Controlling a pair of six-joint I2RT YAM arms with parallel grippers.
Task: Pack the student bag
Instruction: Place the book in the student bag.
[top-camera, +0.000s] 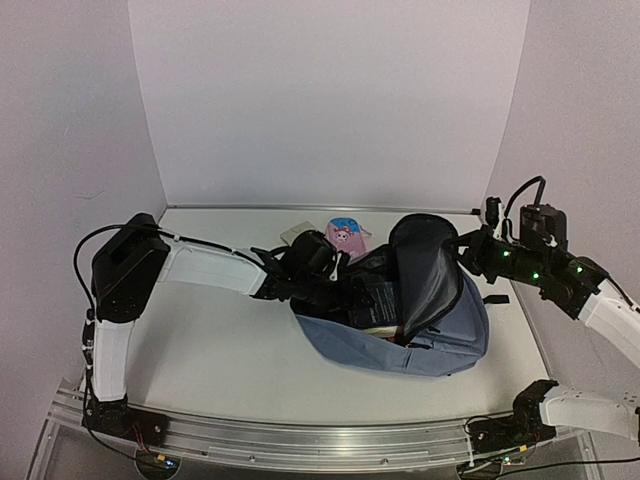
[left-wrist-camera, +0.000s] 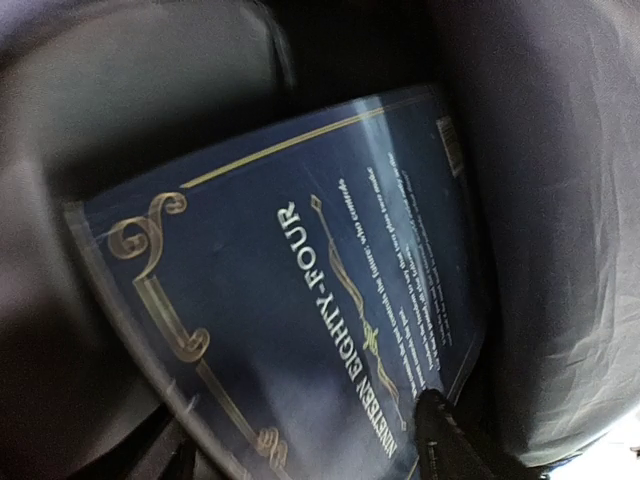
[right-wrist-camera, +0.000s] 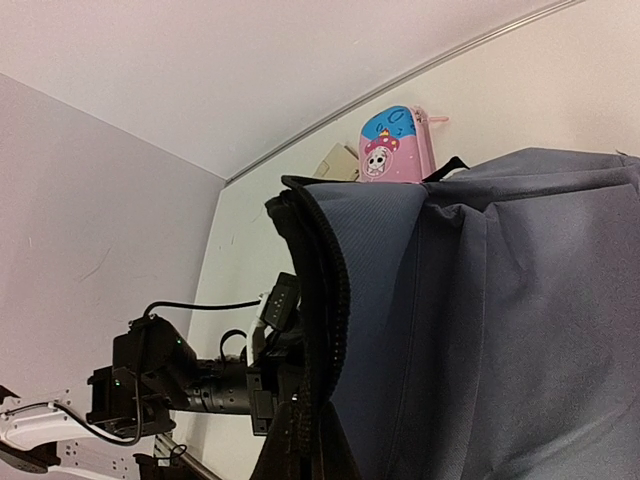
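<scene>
The student bag (top-camera: 440, 330) lies at centre right with its flap lifted and the dark lining showing. My right gripper (top-camera: 465, 250) is shut on the flap's zip edge (right-wrist-camera: 312, 430) and holds it up. My left gripper (top-camera: 345, 285) reaches into the bag's mouth. In the left wrist view a dark blue book (left-wrist-camera: 300, 300) titled "Nineteen Eighty-Four" lies flat inside the bag, between walls of fabric (left-wrist-camera: 550, 200). One black fingertip (left-wrist-camera: 432, 410) rests at the book's lower corner, well off centre. The other finger shows at the bottom left, by the book's edge.
A pink cartoon pencil case (top-camera: 345, 236) stands just behind the bag, also in the right wrist view (right-wrist-camera: 398, 145). A small beige flat item (top-camera: 297, 236) lies to its left. White walls close the table (top-camera: 220, 350) on three sides.
</scene>
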